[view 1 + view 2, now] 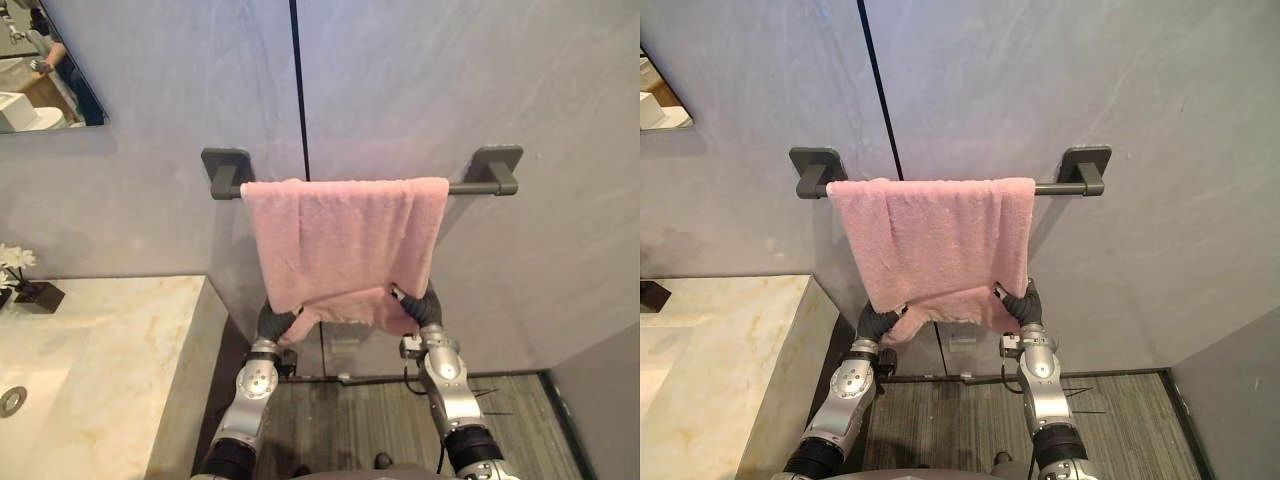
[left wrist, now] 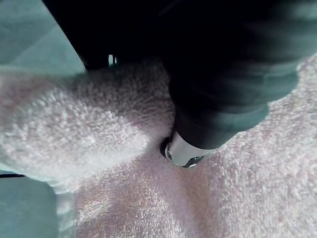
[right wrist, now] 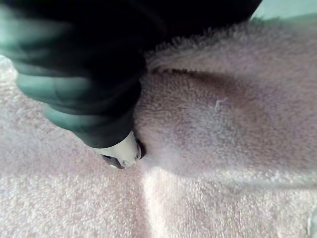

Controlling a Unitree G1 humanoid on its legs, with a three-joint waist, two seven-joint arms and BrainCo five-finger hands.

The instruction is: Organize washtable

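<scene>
A pink towel (image 1: 345, 240) hangs folded over a dark grey towel bar (image 1: 480, 187) on the grey wall. My left hand (image 1: 275, 322) is at the towel's lower left corner and my right hand (image 1: 420, 305) at its lower right corner. Both corners are bunched up and drawn toward the hands. In the left wrist view my thumb (image 2: 185, 151) presses into the towel (image 2: 99, 124), pinching a thick fold that covers the fingers. The right wrist view has the same hold: thumb (image 3: 124, 151) against a fold of towel (image 3: 223, 129).
A marble washtable (image 1: 100, 350) with a sink drain (image 1: 12, 400) stands at my left, its corner close to my left arm. On its far edge stands a small dark pot with white flowers (image 1: 25, 280). A mirror (image 1: 45, 70) hangs above it. Striped flooring (image 1: 350, 420) lies below the towel.
</scene>
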